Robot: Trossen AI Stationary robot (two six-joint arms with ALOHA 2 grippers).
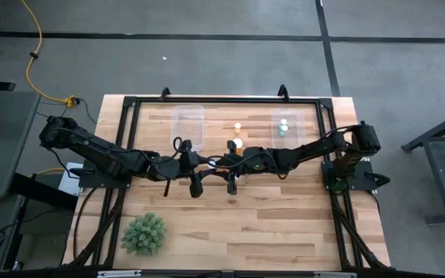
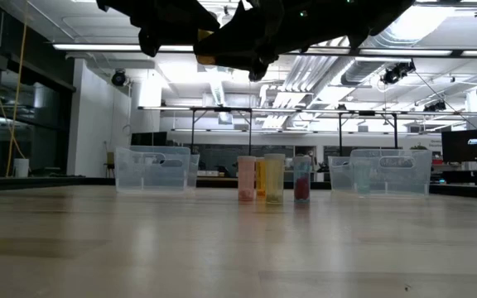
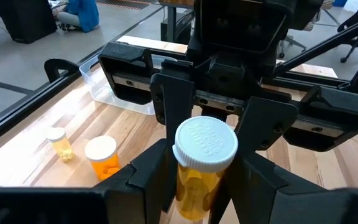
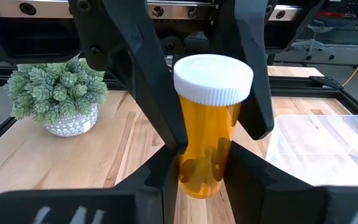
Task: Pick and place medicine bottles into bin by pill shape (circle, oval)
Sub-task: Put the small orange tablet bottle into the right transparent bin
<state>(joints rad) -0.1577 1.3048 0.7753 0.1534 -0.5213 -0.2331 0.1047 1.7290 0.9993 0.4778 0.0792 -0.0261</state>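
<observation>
An amber medicine bottle with a white cap (image 3: 199,180) is held high above the table's middle, between both grippers; it also shows in the right wrist view (image 4: 207,155). My left gripper (image 3: 197,193) comes from the table's left and my right gripper (image 4: 207,186) from the right. They meet nose to nose (image 1: 216,164), and each is shut on the bottle. Several small bottles (image 1: 237,144) (image 1: 283,127) stand on their bases near the far side. My left gripper pinches the amber bottle's body (image 3: 182,186) between its two fingers, coming roughly level from the table's left. The bottle stands upright, cap up, lifted clear of the table. My right gripper pinches the same bottle's lower body (image 4: 188,174) between its two fingers, coming roughly level from the table's right, opposite the left fingers (image 4: 148,81). The bottle is upright and clear of the table.
Two clear bins stand at the far side, one left (image 1: 188,123) and one right (image 1: 288,127). A green spiky plant in a pot (image 1: 144,233) stands near the front left. In the low view several bottles (image 2: 273,178) stand between the bins.
</observation>
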